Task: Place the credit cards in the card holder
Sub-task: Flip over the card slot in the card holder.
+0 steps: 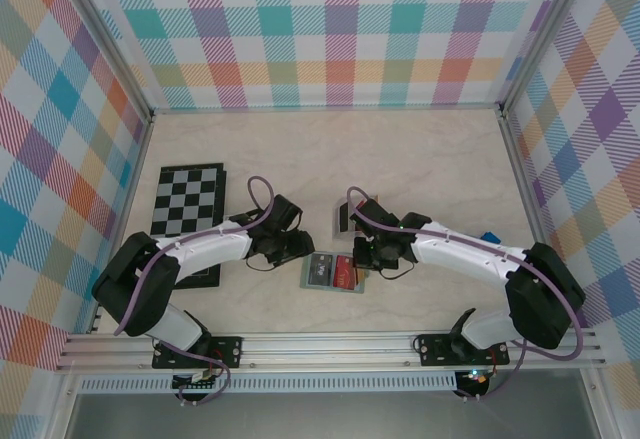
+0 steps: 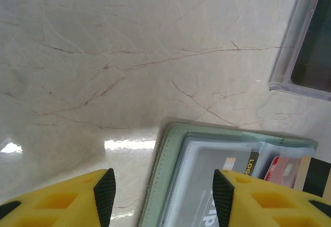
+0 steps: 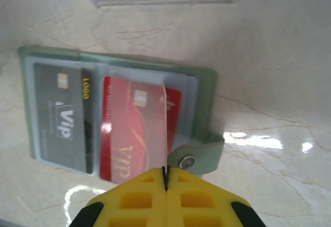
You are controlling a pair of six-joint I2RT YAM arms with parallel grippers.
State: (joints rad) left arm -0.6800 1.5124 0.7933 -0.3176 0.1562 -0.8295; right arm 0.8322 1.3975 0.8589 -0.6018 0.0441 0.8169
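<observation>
The sage-green card holder [image 1: 335,272] lies open on the table between the two arms. A dark grey card [image 3: 59,116] sits in its left clear pocket, with a black card [image 3: 86,90] edge just beside it. On the right side lies a red card [image 3: 129,129]. My right gripper [image 3: 166,172] is shut on a thin clear sleeve [image 3: 165,123] of the holder, which stands up edge-on over the red card. My left gripper [image 2: 163,196] hangs open over the card holder's [image 2: 170,170] left edge, with nothing held. The grey card [image 2: 217,170] shows beside the left gripper's right finger.
A clear grey tray [image 2: 289,56] stands just beyond the holder. The holder's snap strap [image 3: 199,157] curls up at its right edge. A chessboard [image 1: 188,199] lies at the left beside my left arm, and a small blue item [image 1: 490,237] lies at the right.
</observation>
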